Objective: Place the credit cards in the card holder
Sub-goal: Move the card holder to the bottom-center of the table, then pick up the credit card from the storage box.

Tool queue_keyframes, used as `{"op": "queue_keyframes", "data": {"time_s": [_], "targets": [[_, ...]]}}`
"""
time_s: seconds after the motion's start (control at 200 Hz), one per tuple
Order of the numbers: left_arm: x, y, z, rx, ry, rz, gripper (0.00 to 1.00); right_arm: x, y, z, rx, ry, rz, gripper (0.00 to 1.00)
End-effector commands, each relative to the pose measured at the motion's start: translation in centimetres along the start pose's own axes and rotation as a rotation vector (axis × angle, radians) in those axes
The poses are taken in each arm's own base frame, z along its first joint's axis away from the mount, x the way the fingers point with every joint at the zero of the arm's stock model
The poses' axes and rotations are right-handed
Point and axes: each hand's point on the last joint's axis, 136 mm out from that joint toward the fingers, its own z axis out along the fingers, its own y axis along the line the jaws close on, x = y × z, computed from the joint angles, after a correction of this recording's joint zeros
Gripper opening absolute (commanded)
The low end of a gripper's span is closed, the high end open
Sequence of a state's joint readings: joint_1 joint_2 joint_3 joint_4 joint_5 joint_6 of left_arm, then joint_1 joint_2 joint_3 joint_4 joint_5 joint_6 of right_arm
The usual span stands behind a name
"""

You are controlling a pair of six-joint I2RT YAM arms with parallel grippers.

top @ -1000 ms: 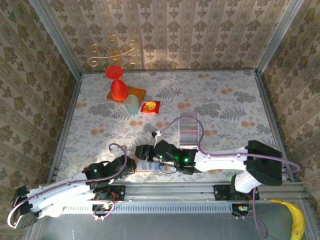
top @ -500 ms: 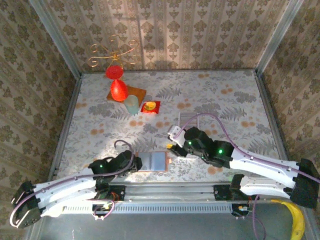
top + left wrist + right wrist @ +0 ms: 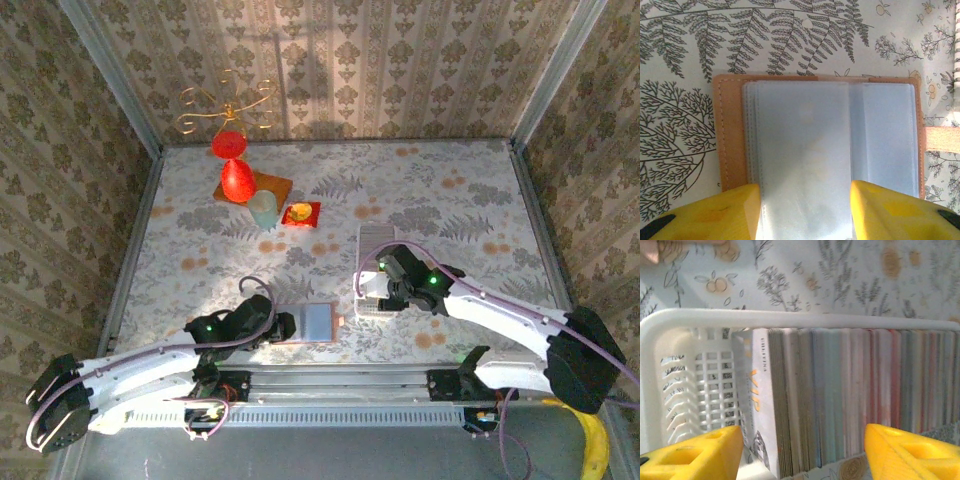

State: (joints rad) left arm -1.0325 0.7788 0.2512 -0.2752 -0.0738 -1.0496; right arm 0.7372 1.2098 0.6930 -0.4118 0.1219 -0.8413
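Card holder point(image 3: 315, 322) lies open and flat on the fern-patterned table point(image 3: 450, 190), close to its near edge and just ahead of the arm bases. The left gripper point(image 3: 283, 326) is at its left end. In the left wrist view the holder's tan stitched cover frames a stack of pale bluish clear sleeves point(image 3: 885, 135), and a tan strap point(image 3: 942, 140) sticks out from its right side. The two yellow fingers point(image 3: 705, 212) stand well apart at the bottom of that view, and one pale leaf fills the gap between them from edge to edge (whether they press on its sides or merely flank it, I cannot tell). To the right of the holder, apart from it, sits a white lattice tray point(image 3: 790, 317), with the right gripper point(image 3: 388, 290) over its near end. The right wrist view looks down into the tray: the credit cards point(image 3: 840, 400) stand on edge in a tight row, faces pale grey, bluish and pinkish, and the front one carries orange "VIP" lettering. The tray's left part, beside that front card, is bare lattice. The right gripper's fingers are spread wide, one by the bare lattice and the other partway along the row, with nothing grasped between them.
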Motion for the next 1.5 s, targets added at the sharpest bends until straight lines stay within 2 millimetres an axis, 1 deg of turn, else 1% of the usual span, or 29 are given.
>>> {"op": "queue_keyframes", "data": {"time_s": [0.0, 0.14, 0.25, 0.39, 0.465, 0.615, 0.65, 0.675, 0.73, 0.775, 0.825, 0.915, 1.025, 1.17, 1.265, 1.495], "targets": [[0.5, 0.5, 0.3, -0.003, 0.017, 0.011, 0.50, -0.6, -0.2, 0.4, -0.007, -0.020, -0.085, 0.67], [0.6, 0.8, 0.0, -0.016, 0.016, 0.012, 0.50, -1.0, -0.5, 1.2, 0.014, -0.035, -0.109, 0.70], [0.5, 1.2, -0.3, -0.032, 0.011, 0.015, 0.51, -1.1, -1.1, 2.1, 0.047, -0.030, -0.124, 0.70], [0.3, 1.7, -0.7, -0.054, -0.004, 0.022, 0.54, -1.3, -0.2, 2.9, 0.006, -0.043, -0.156, 0.70], [0.3, 1.9, -0.8, -0.058, -0.005, 0.024, 0.55, -1.0, 0.2, 3.3, -0.009, -0.034, -0.170, 0.70], [0.7, 2.1, -0.5, -0.063, 0.009, 0.019, 0.56, -0.7, 0.1, 3.9, 0.004, -0.008, -0.183, 0.69], [0.7, 2.0, -0.4, -0.062, 0.012, 0.019, 0.56, -0.6, 0.0, 4.0, 0.011, -0.002, -0.186, 0.68], [0.7, 2.0, -0.3, -0.059, 0.014, 0.019, 0.55, -0.5, 0.0, 4.1, 0.012, 0.002, -0.193, 0.65], [0.9, 1.9, -0.2, -0.056, 0.022, 0.018, 0.54, -0.4, -0.1, 4.0, 0.019, 0.011, -0.203, 0.60], [0.9, 1.6, -0.1, -0.049, 0.026, 0.018, 0.52, -0.5, -0.3, 3.8, 0.028, 0.013, -0.207, 0.59], [1.0, 1.6, 0.1, -0.046, 0.030, 0.020, 0.50, -0.6, -0.2, 3.4, 0.030, 0.010, -0.214, 0.56], [1.1, 1.4, 0.3, -0.041, 0.039, 0.023, 0.48, -0.7, -0.1, 2.8, 0.036, -0.003, -0.219, 0.48], [1.3, 1.2, 0.5, -0.044, 0.050, 0.028, 0.46, -0.6, 0.1, 2.5, 0.040, 0.000, -0.228, 0.38], [1.3, 1.0, 0.6, -0.046, 0.057, 0.034, 0.45, -0.4, 0.4, 2.5, 0.032, 0.013, -0.238, 0.38], [1.4, 1.0, 0.6, -0.045, 0.059, 0.035, 0.45, -0.3, 0.2, 2.4, 0.040, 0.023, -0.238, 0.36], [1.4, 1.1, 0.4, -0.044, 0.053, 0.031, 0.45, -0.8, -0.5, 1.5, 0.075, -0.001, -0.223, 0.35]]}}
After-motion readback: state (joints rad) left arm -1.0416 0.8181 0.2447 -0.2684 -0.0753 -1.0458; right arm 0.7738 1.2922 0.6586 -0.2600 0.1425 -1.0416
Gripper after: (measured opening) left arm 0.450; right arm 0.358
